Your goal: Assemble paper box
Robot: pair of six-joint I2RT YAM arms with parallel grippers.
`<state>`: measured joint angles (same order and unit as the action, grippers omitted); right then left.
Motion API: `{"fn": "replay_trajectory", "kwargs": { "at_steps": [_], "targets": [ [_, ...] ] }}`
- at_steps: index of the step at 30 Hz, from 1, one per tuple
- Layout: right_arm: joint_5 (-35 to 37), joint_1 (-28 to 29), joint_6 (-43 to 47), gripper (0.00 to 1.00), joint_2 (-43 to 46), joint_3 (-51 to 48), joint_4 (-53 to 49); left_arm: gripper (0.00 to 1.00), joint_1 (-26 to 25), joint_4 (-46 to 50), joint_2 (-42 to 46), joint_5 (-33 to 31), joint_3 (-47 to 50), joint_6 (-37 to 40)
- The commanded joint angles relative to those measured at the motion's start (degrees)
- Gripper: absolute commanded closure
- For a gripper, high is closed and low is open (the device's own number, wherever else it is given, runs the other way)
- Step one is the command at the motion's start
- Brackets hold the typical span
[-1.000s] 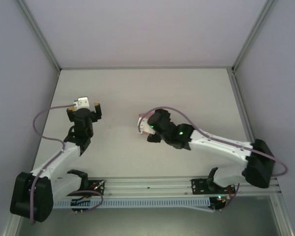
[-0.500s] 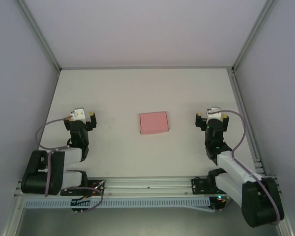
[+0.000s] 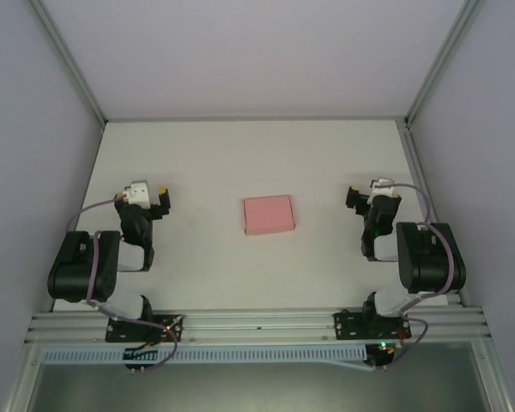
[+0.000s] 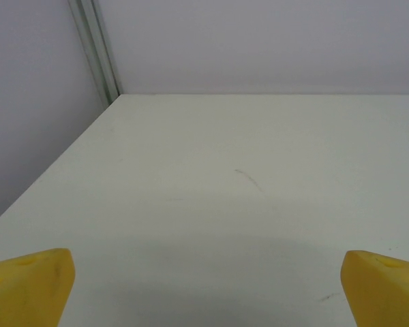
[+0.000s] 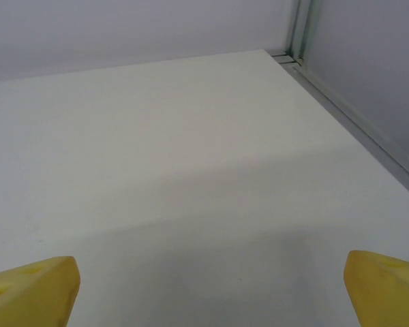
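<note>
Pink paper box [image 3: 269,215] sits at the middle of the white table [image 3: 240,154], both pincers spread wide and empty.

The box lies flat as a small closed rectangle (its long sides running roughly left to right), about halfway between the table's left and right edges. The left gripper [image 3: 144,192] is near the left edge and the right gripper [image 3: 372,196] near the right edge, each well apart from the box. In both wrist views the yellow fingertips [image 4: 27,283] [image 5: 385,286] stand far apart over bare tabletop with nothing between them.
</note>
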<state>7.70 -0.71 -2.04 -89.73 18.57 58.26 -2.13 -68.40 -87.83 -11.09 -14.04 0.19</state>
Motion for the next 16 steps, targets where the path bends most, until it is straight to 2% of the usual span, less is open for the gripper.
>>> {"fn": "replay_trajectory", "kwargs": {
  "at_steps": [1, 3, 6, 16],
  "targets": [
    [-5.5, 0.2, -0.6, 0.00, 0.8, 1.0, -1.4, 0.00, 0.1, -0.7, -0.6, 1.0, -0.5, 1.0],
    [-6.2, 0.1, -0.2, 0.00, -0.1, -0.2, 2.3, 0.00, 0.1, -0.8, -0.6, 1.0, -0.5, 1.0],
    [-6.7, 0.2, -0.1, 0.00, 0.8, 0.8, -1.4, 0.00, 0.2, -0.8, -0.6, 1.0, -0.5, 1.0],
    [-6.6, 0.2, -0.1, 0.00, 0.4, 0.6, -0.3, 0.00, 0.1, -0.8, -0.6, 1.0, -0.5, 1.0]
  ]
}}
